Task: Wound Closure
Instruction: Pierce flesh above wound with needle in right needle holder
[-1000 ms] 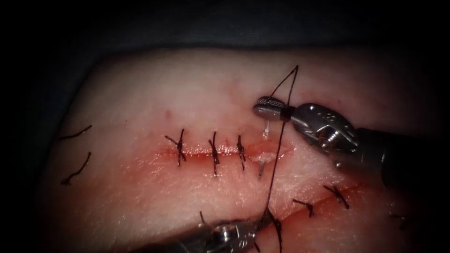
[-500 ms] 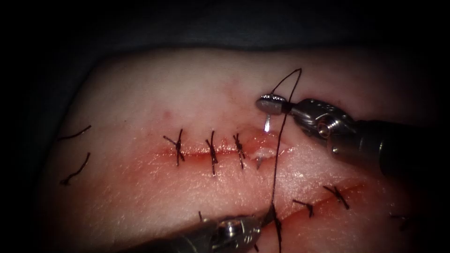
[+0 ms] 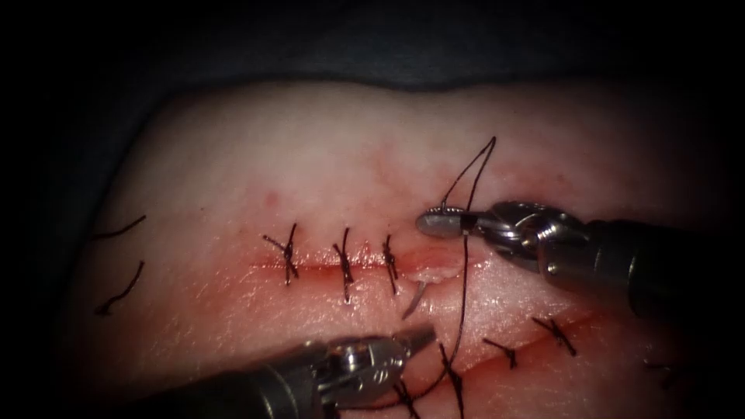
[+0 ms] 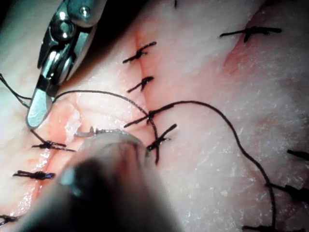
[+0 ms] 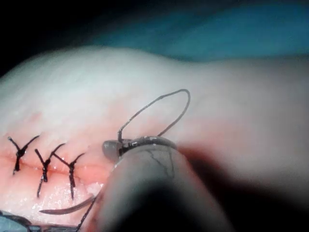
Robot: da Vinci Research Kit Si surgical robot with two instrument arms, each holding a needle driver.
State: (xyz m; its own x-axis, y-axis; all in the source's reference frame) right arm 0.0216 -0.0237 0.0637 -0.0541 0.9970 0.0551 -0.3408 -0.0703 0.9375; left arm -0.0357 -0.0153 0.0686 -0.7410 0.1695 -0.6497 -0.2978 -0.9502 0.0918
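The tissue [image 3: 310, 155] has a horizontal cut [image 3: 310, 266] closed by three dark stitches [image 3: 344, 264]. At the cut's open right end the curved needle [image 3: 414, 301] is in the tissue. Its tip sticks out on the near edge, also seen as the needle [image 5: 67, 208]. My right tool [image 3: 427, 225] lies low over the far edge, shut on the needle's tail end. The thread [image 3: 464, 295] loops up from those jaws, then runs down across the cut. My left tool [image 3: 425, 334] is just below the needle tip, jaws together with nothing in them. The right tool [image 4: 36, 113] also shows in the left wrist view.
A second cut with stitches [image 3: 555, 330] runs along the lower right. Two cut ends of thread [image 3: 120, 229] lie on the tissue at the far left. Red fluid [image 3: 233, 287] stains the tissue around the main cut.
The right tool has dropped toward the tissue and driven the needle further in, so the tip stands out more on the near edge. The left tool has moved up toward the tip.
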